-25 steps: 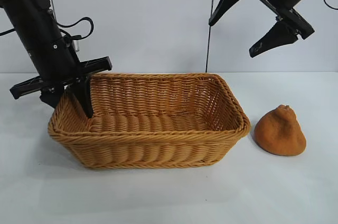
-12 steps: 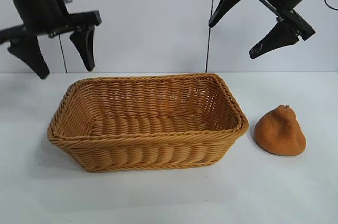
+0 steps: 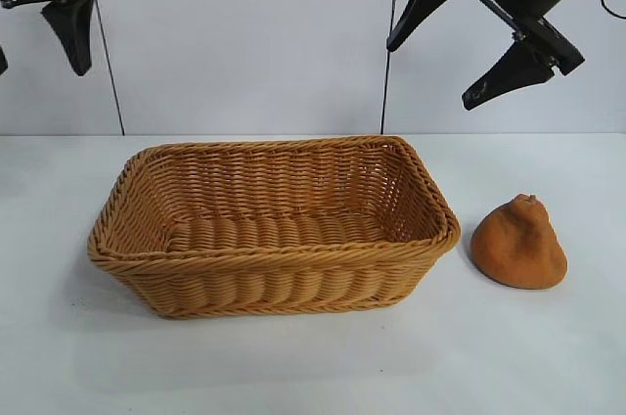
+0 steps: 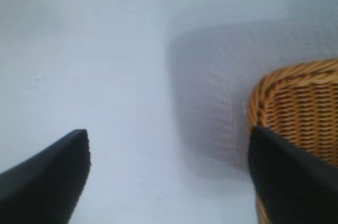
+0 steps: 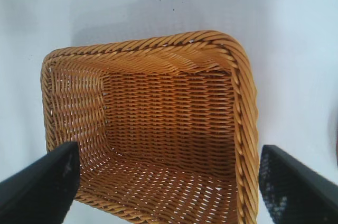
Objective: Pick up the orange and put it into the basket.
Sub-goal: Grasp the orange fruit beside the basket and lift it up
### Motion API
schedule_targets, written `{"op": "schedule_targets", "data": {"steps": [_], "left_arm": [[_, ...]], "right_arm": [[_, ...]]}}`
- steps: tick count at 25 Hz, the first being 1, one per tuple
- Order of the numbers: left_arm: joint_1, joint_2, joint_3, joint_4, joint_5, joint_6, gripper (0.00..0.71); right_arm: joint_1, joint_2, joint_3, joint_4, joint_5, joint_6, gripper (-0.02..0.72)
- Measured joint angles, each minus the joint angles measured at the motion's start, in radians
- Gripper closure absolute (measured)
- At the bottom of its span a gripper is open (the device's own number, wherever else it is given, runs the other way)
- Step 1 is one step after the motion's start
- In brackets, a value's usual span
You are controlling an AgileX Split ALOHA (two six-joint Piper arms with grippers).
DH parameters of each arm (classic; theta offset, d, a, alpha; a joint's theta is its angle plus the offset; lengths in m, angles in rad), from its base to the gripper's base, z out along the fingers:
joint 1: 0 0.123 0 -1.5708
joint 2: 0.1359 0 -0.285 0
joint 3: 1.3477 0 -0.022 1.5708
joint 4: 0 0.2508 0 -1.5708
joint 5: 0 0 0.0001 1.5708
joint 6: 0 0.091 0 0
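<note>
The orange (image 3: 518, 244), a lumpy pear-shaped fruit, sits on the white table just right of the basket (image 3: 274, 256). The basket is empty. My right gripper (image 3: 430, 72) is open and empty, high above the basket's right end and up and to the left of the orange. Its wrist view looks down into the basket (image 5: 245, 108) between the open fingers of the right gripper (image 5: 168, 155). My left gripper (image 3: 37, 63) is open and empty, high at the far left and partly out of view. In its wrist view the left gripper (image 4: 166, 139) hangs over bare table by a basket corner (image 4: 296, 92).
The white table (image 3: 313, 366) runs around the basket, with a pale wall behind it. Thin vertical cables (image 3: 389, 43) hang at the back.
My left gripper rose from the basket's left rim to the top left corner. The basket settled slightly. The right arm and the orange have not moved.
</note>
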Motion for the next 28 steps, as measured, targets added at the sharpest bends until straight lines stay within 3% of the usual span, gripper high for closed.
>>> {"op": "schedule_targets", "data": {"steps": [4,9,22,28], "left_arm": [[0.019,-0.063,0.033,0.001,0.000,0.002,0.124],[0.019,-0.256,0.243,0.000,0.000,0.012,0.124],[0.019,-1.001,0.916,0.047,0.005,0.013,0.126],[0.019,-1.379,1.187,0.047,-0.055,0.013,0.126]], "right_arm": [[0.000,0.000,0.000,-0.001,0.016,0.000,0.073],[0.000,0.000,0.000,-0.001,0.022,0.000,0.073],[0.000,0.000,0.000,-0.001,0.023,0.000,0.073],[0.000,0.000,0.000,-0.001,0.041,-0.007,0.073]]}}
